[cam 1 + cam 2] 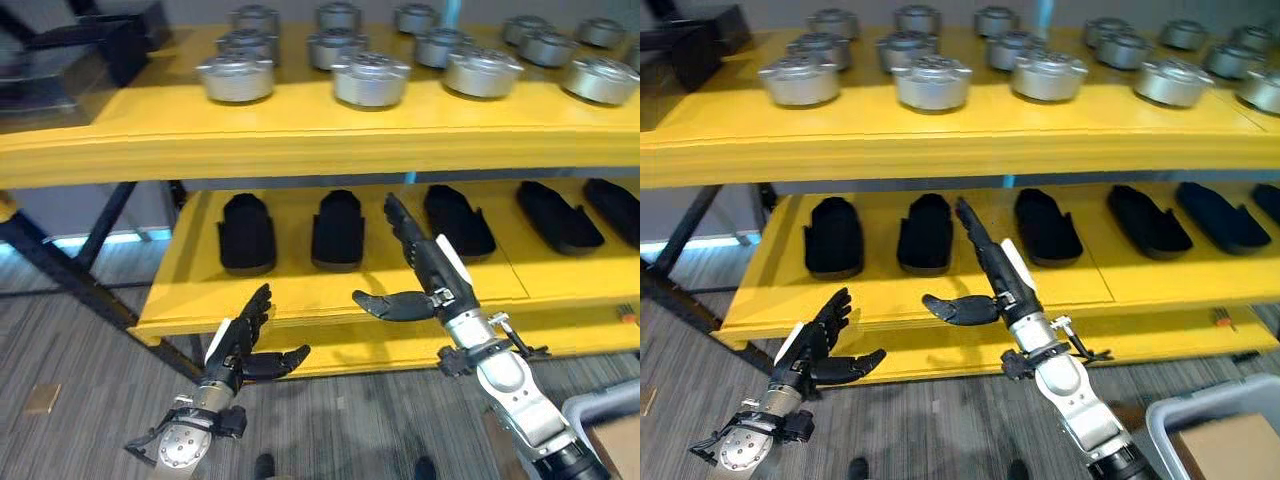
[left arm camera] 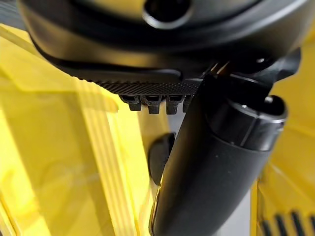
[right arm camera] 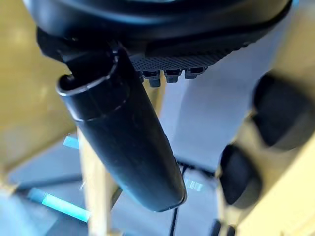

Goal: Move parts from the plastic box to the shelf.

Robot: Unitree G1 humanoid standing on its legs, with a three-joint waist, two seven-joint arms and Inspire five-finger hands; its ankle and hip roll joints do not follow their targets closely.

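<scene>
Both hands are empty with fingers spread wide: the left hand (image 1: pixel 243 345) at lower left, the right hand (image 1: pixel 425 272) at centre. Six black parts (image 1: pixel 925 232) lie along the yellow shelf's (image 1: pixel 940 290) lower level, long axes pointing front to back. Silver round parts (image 1: pixel 931 83) crowd the upper level. A plastic box (image 1: pixel 1200 420) sits at lower right.

We look down on a grey plank-patterned floor (image 1: pixel 60 330). Dark diagonal braces (image 1: pixel 70 275) of the rack's frame cross at the left, with a strip of pale blue light (image 1: pixel 100 240) low behind them. A grey wall (image 1: pixel 60 205) stands beyond.
</scene>
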